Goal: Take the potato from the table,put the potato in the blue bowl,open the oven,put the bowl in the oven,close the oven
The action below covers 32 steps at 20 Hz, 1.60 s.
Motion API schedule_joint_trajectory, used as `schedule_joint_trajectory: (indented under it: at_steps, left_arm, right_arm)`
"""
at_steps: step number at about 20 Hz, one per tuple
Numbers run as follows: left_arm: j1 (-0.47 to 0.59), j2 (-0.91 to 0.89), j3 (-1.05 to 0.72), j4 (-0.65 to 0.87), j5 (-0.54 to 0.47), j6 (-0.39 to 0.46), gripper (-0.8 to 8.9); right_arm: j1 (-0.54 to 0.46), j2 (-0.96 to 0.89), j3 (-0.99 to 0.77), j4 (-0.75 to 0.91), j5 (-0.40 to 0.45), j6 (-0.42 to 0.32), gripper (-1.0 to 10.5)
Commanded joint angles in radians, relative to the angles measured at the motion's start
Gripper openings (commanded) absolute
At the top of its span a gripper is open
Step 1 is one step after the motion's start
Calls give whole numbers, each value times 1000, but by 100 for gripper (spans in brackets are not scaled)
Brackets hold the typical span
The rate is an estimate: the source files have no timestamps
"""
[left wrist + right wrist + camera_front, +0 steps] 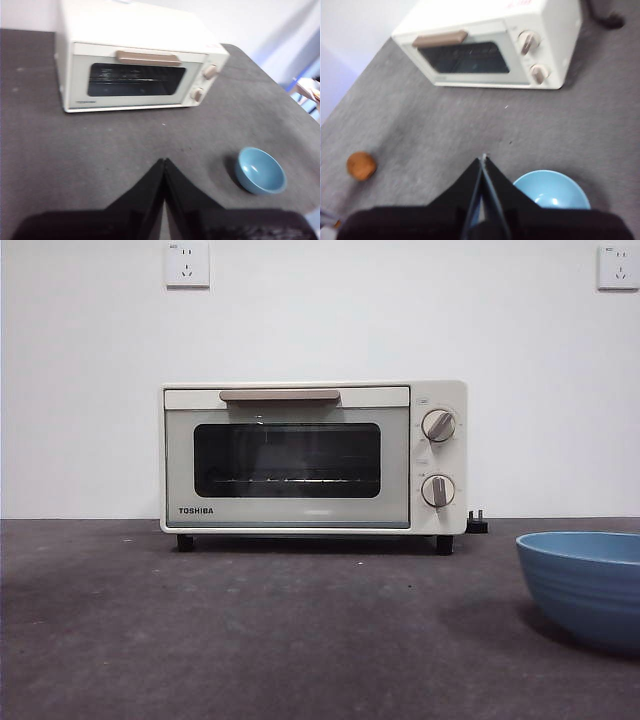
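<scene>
The potato (361, 166) lies by itself on the bare grey surface (250, 640), well out in front of the oven (313, 457) and off toward its handle-end corner, nothing touching it. It shows only in the right wrist view; the front view and the left wrist view do not include it.

The blue bowl (583, 585) sits upright, also in front of the oven but on the knob side, well apart from both the oven and the potato. Its inside (551, 190) is plain blue with nothing in it.

The oven stands at the back of the surface, against the white wall (320, 330), its dark glass door shut and the beige handle (279, 395) across the top of the door. A wire rack shows faintly through the glass; nothing else can be made out inside. A black plug (477, 524) rests just beside the oven's knob-side foot.

Between the oven's front and the bowl and potato the surface is open. Its edge runs past the bowl on the side away from the oven.

The left gripper (164, 162) hangs above the open stretch in front of the oven, jaws pressed together. The right gripper (483, 160) hangs in front of the oven too, high above the surface and well clear of the bowl, jaws likewise pressed together and holding nothing.
</scene>
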Motion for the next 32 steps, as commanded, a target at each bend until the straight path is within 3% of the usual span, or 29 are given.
schedule_joint_trajectory:
  at_steps: [1,4,11,16,19,22,29,32]
  left_arm:
    - [-26,-5,8,-34,45,31,-6]
    - [-39,-5,8,-83,125,31,-6]
    - [-39,-5,8,-195,150,46,-6]
    - [-39,-5,20,-269,146,84,-6]
    - [-39,-5,64,-337,105,105,-6]
    - [-39,-5,138,-398,13,137,-6]
    - [-39,-9,216,-402,12,98,-6]
    - [-39,-9,216,-402,-118,116,-6]
  right_arm:
    - [71,81,23,6,-20,-41,-12]
    - [199,176,58,9,-13,-55,-12]
    - [565,430,160,115,203,-55,-12]
    - [745,637,267,212,206,-69,-12]
    - [870,854,428,238,207,-81,2]
    - [953,1067,622,237,206,-110,2]
    - [1056,1432,983,237,207,-140,8]
    - [1071,1511,1024,265,222,-179,11]
